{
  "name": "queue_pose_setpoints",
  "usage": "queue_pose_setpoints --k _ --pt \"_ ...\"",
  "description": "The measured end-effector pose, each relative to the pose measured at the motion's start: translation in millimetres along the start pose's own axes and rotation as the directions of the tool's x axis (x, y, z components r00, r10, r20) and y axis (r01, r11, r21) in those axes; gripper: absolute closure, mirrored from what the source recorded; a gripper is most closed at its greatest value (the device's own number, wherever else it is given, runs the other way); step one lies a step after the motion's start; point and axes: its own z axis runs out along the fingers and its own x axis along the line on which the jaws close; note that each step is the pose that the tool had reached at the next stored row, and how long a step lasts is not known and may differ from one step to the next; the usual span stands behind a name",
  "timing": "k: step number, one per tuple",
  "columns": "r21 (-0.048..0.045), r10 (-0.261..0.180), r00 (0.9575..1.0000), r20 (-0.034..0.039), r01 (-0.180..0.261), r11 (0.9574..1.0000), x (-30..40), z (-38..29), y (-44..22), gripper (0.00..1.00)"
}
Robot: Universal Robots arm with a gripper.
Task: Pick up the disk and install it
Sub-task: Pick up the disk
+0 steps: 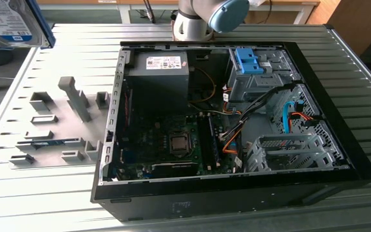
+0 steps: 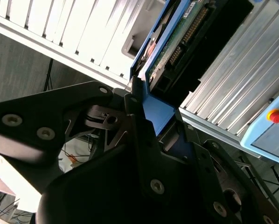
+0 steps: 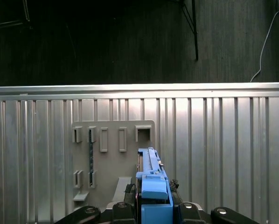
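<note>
The disk [image 1: 10, 21] is up off the bench [image 1: 340, 63], hanging in the air at the far upper corner on the exterior view's left, its white-and-blue label facing the camera and its blue carrier bracket showing down one edge. It sits well apart from the open computer case [image 1: 237, 198]. In the second wrist view the gripper [image 2: 156, 108] is clamped on that blue bracket, a dark finger pressed on either side, and the drive's green circuit board is turned to the lens. The first wrist view has the disk edge-on, bracket end nearest, with the ribbed metal bench below it and the grey fixture plate [image 3: 112, 161] with its mostly empty slots just behind.

Out on the bench, that same plate lies flat at the exterior view's left of the case. Inside the case, the large grey power-supply box [image 1: 158, 79] fills the far corner, the motherboard [image 1: 166, 145] lies along the floor, and the grey drive cage [image 1: 253, 87] stands at the exterior view's right with a blue clip [image 1: 249, 60] on top. The arm's base [image 1: 198, 17] rises beyond the case. A red button [image 2: 275, 115] on a pale blue box shows past the bench edge in the second wrist view
</note>
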Motion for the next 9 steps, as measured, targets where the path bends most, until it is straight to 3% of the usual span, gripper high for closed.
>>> queue_pose_setpoints --k 9 --pt "-0.0001 0.000 1.0000 0.0000 0.000 1.0000 -0.1 0.0 -2.5 0.64"
